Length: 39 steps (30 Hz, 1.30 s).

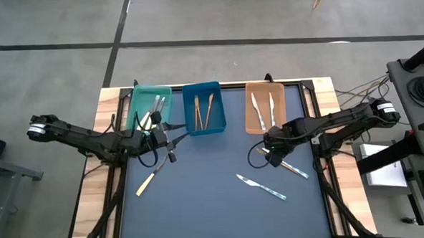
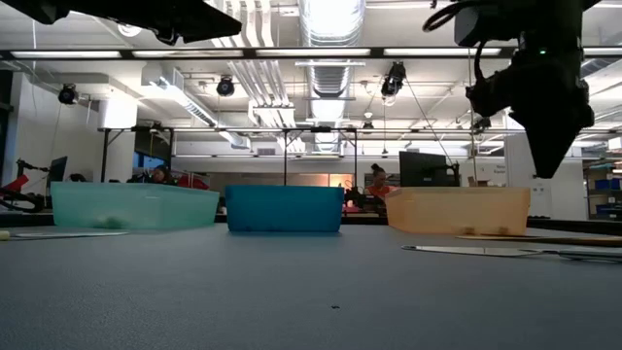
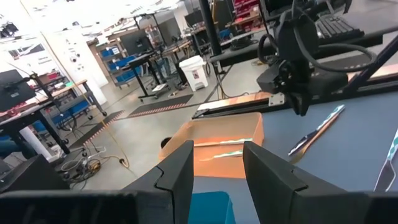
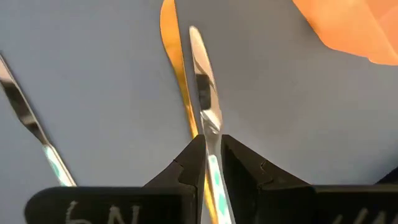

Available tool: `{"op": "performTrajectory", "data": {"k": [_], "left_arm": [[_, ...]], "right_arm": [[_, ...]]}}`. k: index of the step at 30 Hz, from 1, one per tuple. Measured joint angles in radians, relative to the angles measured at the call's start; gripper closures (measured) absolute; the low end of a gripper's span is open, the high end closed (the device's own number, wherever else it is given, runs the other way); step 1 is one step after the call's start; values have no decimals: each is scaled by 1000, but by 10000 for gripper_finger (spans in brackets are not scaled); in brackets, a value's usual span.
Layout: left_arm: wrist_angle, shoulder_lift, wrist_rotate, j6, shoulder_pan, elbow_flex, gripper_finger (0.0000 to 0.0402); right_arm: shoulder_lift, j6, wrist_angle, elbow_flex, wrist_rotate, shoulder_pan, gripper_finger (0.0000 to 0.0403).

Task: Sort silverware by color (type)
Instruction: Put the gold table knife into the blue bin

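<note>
My right gripper (image 1: 269,151) (image 4: 211,152) is over the table's right half, raised above the surface (image 2: 549,160), and shut but empty above a silver knife with a pale blue-green handle (image 4: 205,93). My left gripper (image 1: 164,140) (image 3: 217,168) is open and holds nothing, hovering at the teal tray's near edge. On the table lie a cream-handled knife (image 1: 147,183), a silver knife with a pale blue handle (image 1: 261,186) and more cutlery (image 1: 294,170). Silver pieces (image 1: 154,111) lie in the teal tray, wooden ones (image 1: 203,111) in the blue tray, others (image 1: 265,109) in the orange tray. My right gripper has nothing between its two fingers. The knife lies below the fingers. It is flat on the table.
The teal tray (image 1: 136,101), blue tray (image 1: 219,122) and orange tray (image 1: 252,128) stand in a row along the far side. The dark mat (image 1: 208,198) has free room in the middle and near side. Cutlery shows flat at the right in the low view (image 2: 486,251).
</note>
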Motion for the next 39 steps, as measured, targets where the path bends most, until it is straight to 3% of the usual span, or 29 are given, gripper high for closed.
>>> {"op": "performTrajectory", "data": {"k": [6,14,27,34,39], "left_arm": [[-14,-4,0,0,0,0,281],[-15,-3,0,0,0,0,281],[-34,-1,0,0,0,-1,280],[-34,-5,0,7,0,-1,280],[-33,-5,0,18,0,-1,280]], "right_arm": [[0,-34,17,-20,-7,23,360],[0,-2,208,-58,-5,70,360],[0,-4,289,-64,3,106,360],[117,-46,374,-41,0,106,360],[229,-126,316,32,-6,106,360]]}}
